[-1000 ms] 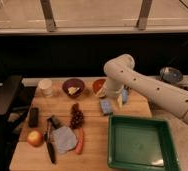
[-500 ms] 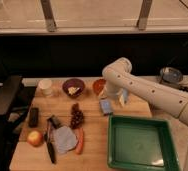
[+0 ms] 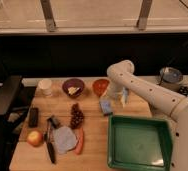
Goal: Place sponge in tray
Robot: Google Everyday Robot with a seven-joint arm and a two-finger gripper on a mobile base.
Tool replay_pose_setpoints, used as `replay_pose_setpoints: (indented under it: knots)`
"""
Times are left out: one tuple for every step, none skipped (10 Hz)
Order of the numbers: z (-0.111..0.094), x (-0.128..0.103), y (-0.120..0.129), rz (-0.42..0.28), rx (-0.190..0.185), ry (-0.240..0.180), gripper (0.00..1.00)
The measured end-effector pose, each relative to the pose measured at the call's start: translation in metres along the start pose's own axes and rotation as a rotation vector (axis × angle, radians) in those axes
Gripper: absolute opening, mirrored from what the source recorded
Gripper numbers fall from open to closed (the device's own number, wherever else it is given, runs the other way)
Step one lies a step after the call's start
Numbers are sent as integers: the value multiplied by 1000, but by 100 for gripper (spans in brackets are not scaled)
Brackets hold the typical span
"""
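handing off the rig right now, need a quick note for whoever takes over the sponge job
Gripper: low over the table, near the orange bowl and just right of the sponge; no hold on the sponge is visible.
Sponge: lying on the table just beyond the tray's far-left corner, outside it.
Tray: front right of the table, nothing in it.
Done: arm is at the sponge.
Left: grasp the sponge, lift it, carry it over the tray, release.

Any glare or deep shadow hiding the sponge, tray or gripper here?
Camera view: the table is evenly, warmly lit, and it is dark beyond its far edge. There is no glare on the sponge and only a small spot of it on the tray. The gripper, low over the table just right of the sponge, blends into the bright white arm.
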Motion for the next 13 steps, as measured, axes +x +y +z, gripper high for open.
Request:
replay_pose_setpoints:
  knots:
    - [2,1,-4,-5,33,-42,80]
    - [3,2,-4,-5,50,-63,80]
    - [3,2,-3,-4,55,-68,80]
    - [3,2,-5,-6,55,-68,80]
    - [3,1,-6,-8,54,-68,80]
    - [4,1,-4,-10,50,-65,80]
    - [7,0,-8,-39,24,-56,80]
    - [14,-3,-16,-70,3,-48,80]
    - [20,-6,-25,-88,-1,-47,80]
    - [28,-4,-27,-105,-14,-40,80]
    - [35,-4,-25,-113,-20,-41,80]
    - [41,-3,-26,-126,-21,-37,80]
    - [44,-3,-29,-136,-17,-36,80]
